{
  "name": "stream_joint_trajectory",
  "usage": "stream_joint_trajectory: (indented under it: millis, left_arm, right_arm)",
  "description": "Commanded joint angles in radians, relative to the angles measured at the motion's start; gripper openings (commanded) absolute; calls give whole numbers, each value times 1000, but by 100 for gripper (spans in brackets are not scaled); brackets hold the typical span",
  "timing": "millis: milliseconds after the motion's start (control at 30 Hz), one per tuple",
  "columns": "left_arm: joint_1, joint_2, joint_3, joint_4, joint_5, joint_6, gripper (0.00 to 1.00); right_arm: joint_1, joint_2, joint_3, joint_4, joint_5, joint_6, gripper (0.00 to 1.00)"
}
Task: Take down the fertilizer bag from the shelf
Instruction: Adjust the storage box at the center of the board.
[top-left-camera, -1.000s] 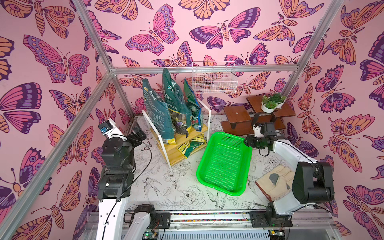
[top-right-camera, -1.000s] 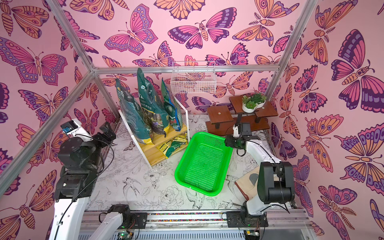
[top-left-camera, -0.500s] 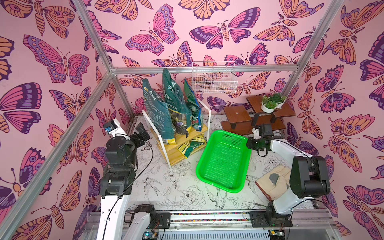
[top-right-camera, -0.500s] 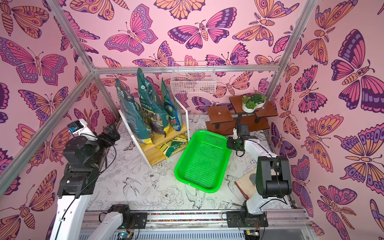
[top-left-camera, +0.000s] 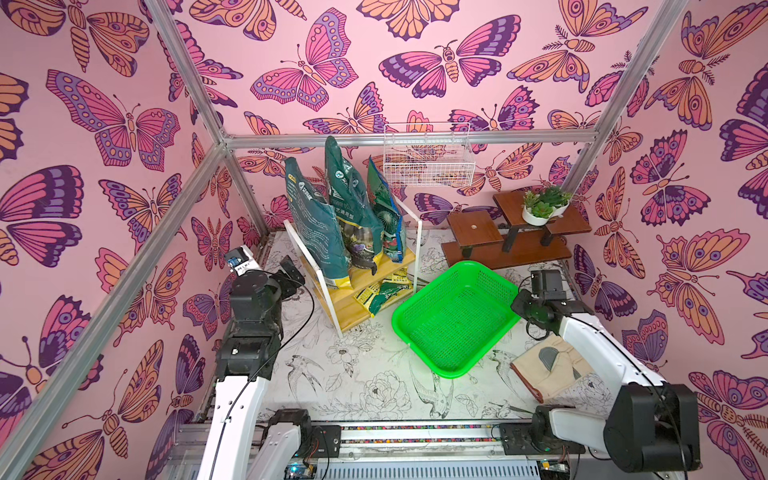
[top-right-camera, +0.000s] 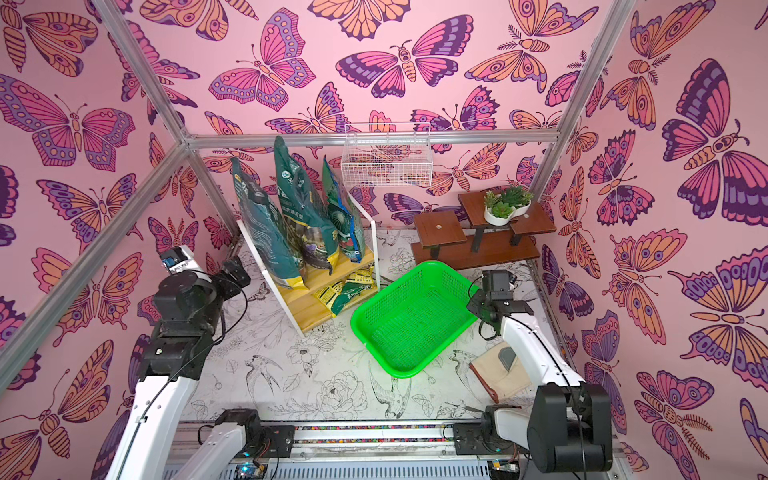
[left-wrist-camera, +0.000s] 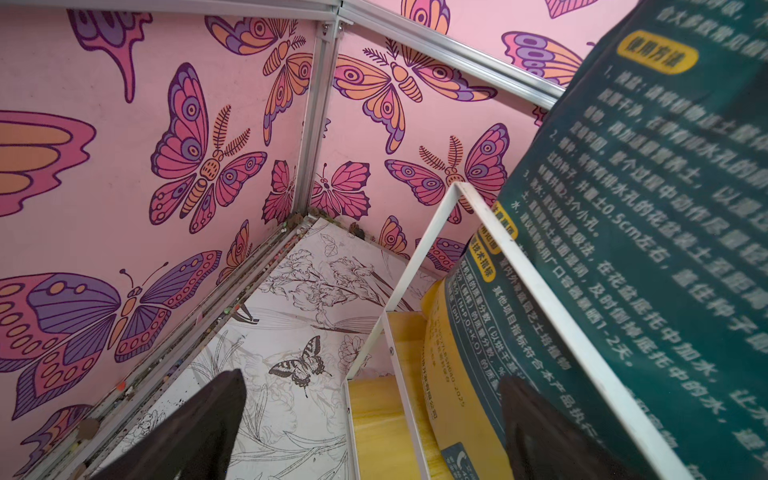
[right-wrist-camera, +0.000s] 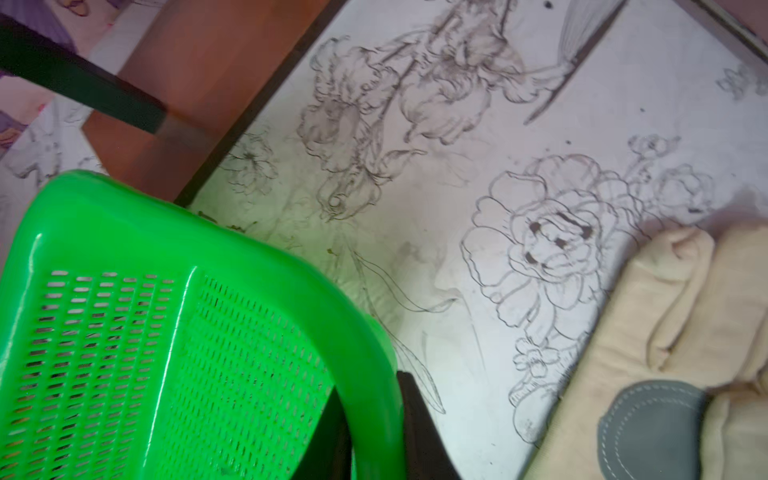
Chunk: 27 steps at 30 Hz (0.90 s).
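The left end effector (top-left-camera: 292, 269) hovers above the worktop (top-left-camera: 353, 374) with its jaws spread wide and nothing between them, just beside the outer end of the shelf (top-left-camera: 347, 309). In the left wrist view its dark fingers (left-wrist-camera: 199, 424) point at that end. One finger overlaps the lower part of the nearest fertilizer bag (left-wrist-camera: 644, 208), and whether it touches cannot be told. This bag is the closest to the left end effector of three tall dark green bags standing upright side by side on the shelf's upper board. The white tube of the shelf's frame runs across its face, between it and the end effector. A smaller green and yellow packet (top-left-camera: 384, 291) lies flat on the lower board, on the side toward the right end effector (top-left-camera: 517, 305). That one is clamped on the rim of the green basket (top-left-camera: 453, 320), with one finger inside the wall and one outside, as the right wrist view shows. The basket rests on the worktop between the two end effectors, one corner near the shelf's lower board. A beige glove (top-left-camera: 552, 370) lies close beside the right end effector. Just beyond it stands a brown plant stand (top-left-camera: 507, 253) carrying a small potted succulent (top-left-camera: 542, 205). A white wire basket (top-left-camera: 428, 160) hangs on the back wall, well apart from both.
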Motion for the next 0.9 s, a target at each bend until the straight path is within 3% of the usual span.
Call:
stream_joint_trajectory:
  millis: [0,67,300,333,400,500,700,867]
  left_arm:
    - [-5,-5,-32,28,-7,2,100]
    - [-5,-8,-43,29,-1,-2,100]
    - [-5,-18,-57,28,16,-19,100]
    - [-4,-22,-60,29,16,-22,100]
    - [-5,-26,-64,28,18,-23,100]
    - [-5,-25,-69,29,19,-23,100]
    - [-5,-28,-70,20,29,-38,100]
    - [-5,-48,-71,15,20,-41,100]
  right_arm:
    - [-2,-8,-31,-75,168,41,19]
    - [-3,-13,-32,-79,169,26,28]
    - [-1,-18,67,-167,230,-78,76]
    - [0,-19,83,-186,235,-102,78]
    - [16,-31,105,-202,242,-154,79]
    - [123,-47,149,-198,231,-260,77]
    - [512,124,361,-317,193,-362,76]
    - [788,246,439,-251,105,-351,71]
